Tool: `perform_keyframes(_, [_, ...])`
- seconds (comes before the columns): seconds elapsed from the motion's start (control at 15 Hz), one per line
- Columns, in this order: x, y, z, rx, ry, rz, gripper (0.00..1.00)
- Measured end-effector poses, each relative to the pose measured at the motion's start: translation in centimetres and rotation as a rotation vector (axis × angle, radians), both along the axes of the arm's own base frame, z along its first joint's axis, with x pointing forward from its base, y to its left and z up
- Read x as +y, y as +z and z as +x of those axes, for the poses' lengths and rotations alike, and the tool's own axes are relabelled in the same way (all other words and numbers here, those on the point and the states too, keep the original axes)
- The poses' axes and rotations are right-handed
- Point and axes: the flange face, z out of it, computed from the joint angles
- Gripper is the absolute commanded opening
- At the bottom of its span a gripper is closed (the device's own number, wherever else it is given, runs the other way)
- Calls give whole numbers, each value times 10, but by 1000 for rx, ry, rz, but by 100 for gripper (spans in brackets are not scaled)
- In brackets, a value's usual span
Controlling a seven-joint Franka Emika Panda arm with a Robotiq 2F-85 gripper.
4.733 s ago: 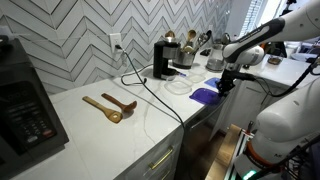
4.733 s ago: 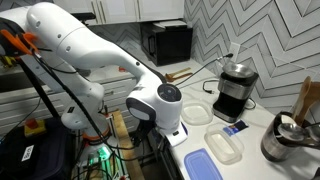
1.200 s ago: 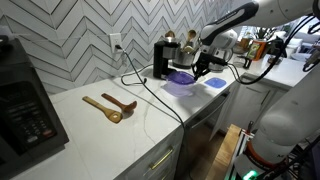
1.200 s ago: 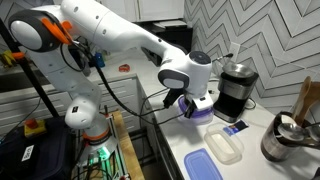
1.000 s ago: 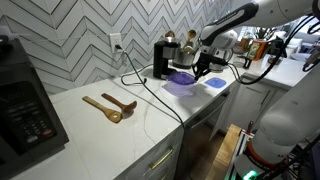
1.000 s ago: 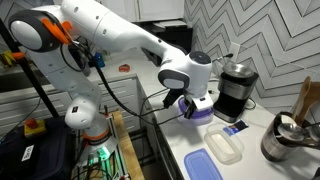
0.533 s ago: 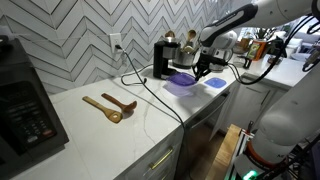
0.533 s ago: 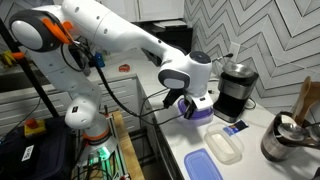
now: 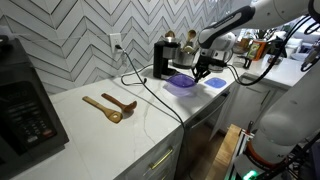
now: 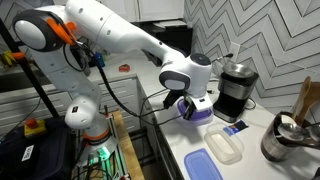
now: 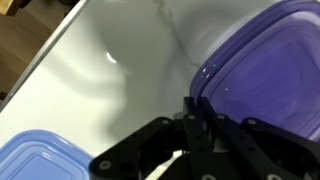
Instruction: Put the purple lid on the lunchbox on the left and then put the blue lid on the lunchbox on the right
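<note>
My gripper (image 9: 200,72) (image 10: 194,104) is shut on the edge of the purple lid (image 9: 180,82) (image 10: 198,114). It holds the lid low over the white counter in front of the coffee maker. A lunchbox lies under the lid. In the wrist view the closed fingers (image 11: 198,103) pinch the rim of the purple lid (image 11: 265,70), and the blue lid (image 11: 40,155) lies at lower left. In the exterior views the blue lid (image 10: 203,166) (image 9: 214,83) lies near the counter's edge, beside a clear lunchbox (image 10: 226,147).
A black coffee maker (image 9: 163,60) (image 10: 235,88) stands just behind the purple lid. Its cable (image 9: 150,95) runs across the counter. Two wooden spoons (image 9: 110,105) lie mid-counter and a black microwave (image 9: 25,105) stands at the far end. A metal pot (image 10: 285,140) is near the lunchbox.
Since 4.7 s ago my gripper has carried the purple lid from the counter's edge to the spot before the coffee maker. Over the last second it barely moves.
</note>
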Motion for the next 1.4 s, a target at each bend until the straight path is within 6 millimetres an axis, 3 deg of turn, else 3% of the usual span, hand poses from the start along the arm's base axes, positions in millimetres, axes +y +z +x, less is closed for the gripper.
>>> perform_keyframes(1.13, [4, -4, 11, -26, 0, -29, 2])
perform_keyframes(1.2, [4, -4, 11, -26, 0, -29, 33])
perform_keyframes(1.27, [4, -4, 11, -26, 0, -29, 34])
perform_keyframes(1.4, [4, -4, 11, -25, 0, -29, 47])
